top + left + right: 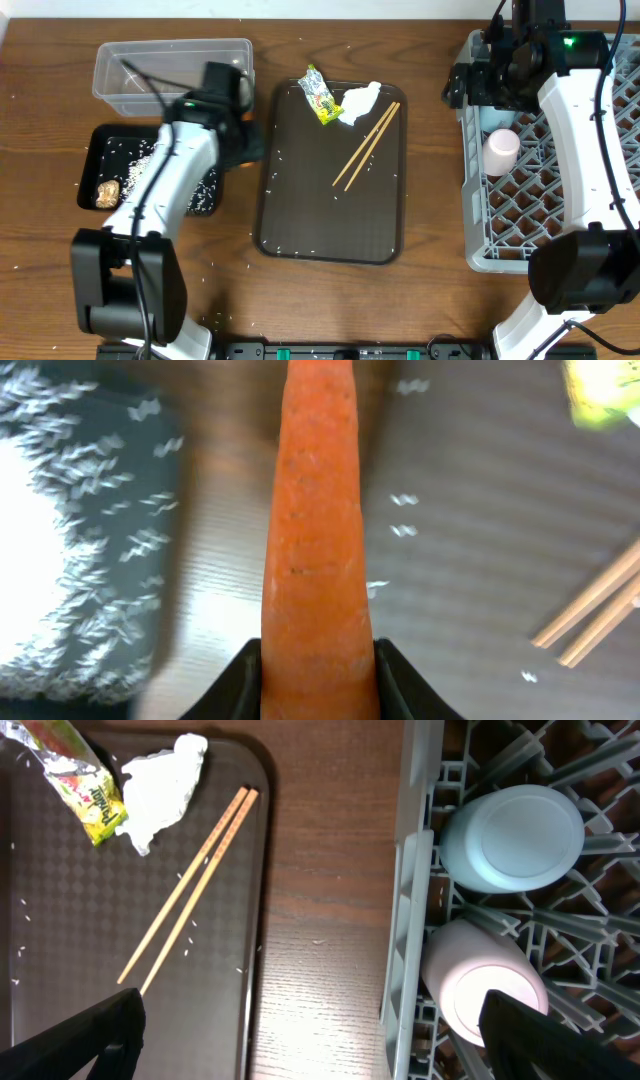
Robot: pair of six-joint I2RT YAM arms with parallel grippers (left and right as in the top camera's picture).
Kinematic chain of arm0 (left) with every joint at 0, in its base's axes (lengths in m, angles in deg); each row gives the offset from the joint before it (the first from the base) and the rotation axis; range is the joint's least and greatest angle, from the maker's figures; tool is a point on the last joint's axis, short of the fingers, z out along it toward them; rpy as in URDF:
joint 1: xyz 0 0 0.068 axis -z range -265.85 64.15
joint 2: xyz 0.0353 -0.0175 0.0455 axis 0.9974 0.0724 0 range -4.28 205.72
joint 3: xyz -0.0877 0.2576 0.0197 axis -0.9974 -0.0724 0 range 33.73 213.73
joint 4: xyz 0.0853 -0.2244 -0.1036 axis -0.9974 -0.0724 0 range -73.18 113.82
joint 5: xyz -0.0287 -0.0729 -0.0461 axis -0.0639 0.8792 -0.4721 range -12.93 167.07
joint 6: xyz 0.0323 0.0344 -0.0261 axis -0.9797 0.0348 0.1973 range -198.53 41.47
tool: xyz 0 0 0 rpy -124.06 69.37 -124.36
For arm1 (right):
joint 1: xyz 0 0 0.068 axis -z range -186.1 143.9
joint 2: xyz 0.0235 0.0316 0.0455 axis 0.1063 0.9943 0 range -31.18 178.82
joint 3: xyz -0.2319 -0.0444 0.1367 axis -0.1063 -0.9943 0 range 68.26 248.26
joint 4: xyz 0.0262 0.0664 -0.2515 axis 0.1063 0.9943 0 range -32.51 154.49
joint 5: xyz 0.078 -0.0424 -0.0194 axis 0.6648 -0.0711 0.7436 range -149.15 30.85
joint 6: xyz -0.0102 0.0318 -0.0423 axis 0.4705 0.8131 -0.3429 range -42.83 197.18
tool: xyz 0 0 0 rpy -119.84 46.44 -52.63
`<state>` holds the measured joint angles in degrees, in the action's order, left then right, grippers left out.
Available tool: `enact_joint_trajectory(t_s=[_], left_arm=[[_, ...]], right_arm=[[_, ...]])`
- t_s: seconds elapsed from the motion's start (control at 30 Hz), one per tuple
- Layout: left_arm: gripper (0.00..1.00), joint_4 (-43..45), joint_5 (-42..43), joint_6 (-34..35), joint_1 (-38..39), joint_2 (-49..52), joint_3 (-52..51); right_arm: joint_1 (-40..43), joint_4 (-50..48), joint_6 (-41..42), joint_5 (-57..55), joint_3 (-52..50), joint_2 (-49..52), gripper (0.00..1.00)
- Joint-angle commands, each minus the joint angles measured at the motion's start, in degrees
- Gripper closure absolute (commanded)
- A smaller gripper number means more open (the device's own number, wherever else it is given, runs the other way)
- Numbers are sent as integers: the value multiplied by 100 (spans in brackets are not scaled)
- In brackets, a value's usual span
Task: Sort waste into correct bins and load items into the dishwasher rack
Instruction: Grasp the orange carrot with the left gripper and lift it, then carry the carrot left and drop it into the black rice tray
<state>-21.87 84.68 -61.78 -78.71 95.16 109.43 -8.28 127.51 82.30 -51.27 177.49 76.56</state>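
Overhead: left gripper (244,141) hangs over the gap between the shallow black rectangular tray (96,145) and the dark brown serving tray (330,215). Its jaws can't be read from here. The black tray holds scattered white rice grains (150,160) and a small brown food lump (107,193). The clear plastic rectangular tub (172,72) sits just behind it. On the serving tray's far end: green-yellow foil wrapper (320,97), crumpled white tissue (360,100) touching it, thin wooden chopsticks (366,146) lying diagonal. Stray grains lie on the tray and on the wooden table (430,180). Right gripper (478,88) is at the far-left corner of the large grey plastic lattice rack (560,190), with the pale pink cup (501,150) inside.

Left wrist: left gripper (320,678) is pinching the orange carrot (318,530) at its thick end, and the tip points away from the camera. The carrot is in the air over the table strip, with the rice-covered black tray (110,470) on one side. Chopsticks (595,610) and wrapper (605,390) are at the frame edge.

Right wrist: right gripper (312,1010) has its jaws spread wide with nothing between them, over bare table beside the rack wall (410,930). A small light blue cup (515,835) and the pink cup (485,985) both sit upside down in adjacent rack cells. Wrapper (85,785), tissue (160,785) and chopsticks (190,885) are on the serving tray (70,910).
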Motion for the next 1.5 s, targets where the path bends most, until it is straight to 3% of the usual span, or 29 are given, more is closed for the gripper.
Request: enact_joint_trajectory(t_s=[0.0, 0.3, 0.9, 1.13, 1.3, 1.47], left_arm=[[94, -225, -358, 164, -372, -52, 15], [94, -332, -1211, 739, -1071, -20, 15], [92, 249, -1283, 802, -1211, 990, -166], [62, 232, -1274, 800, -1211, 990, -166], [30, 229, -1217, 785, -1211, 986, -164], [27, 96, -1215, 730, -1209, 894, -85]], right_arm=[[39, 7, -94, -42, 68, 59, 1], [39, 7, -92, -39, 68, 59, 1], [37, -13, -114, -42, 68, 59, 1], [42, -35, -114, -42, 68, 59, 1], [39, -39, -114, -42, 68, 59, 1], [39, -39, -116, -42, 68, 59, 1]])
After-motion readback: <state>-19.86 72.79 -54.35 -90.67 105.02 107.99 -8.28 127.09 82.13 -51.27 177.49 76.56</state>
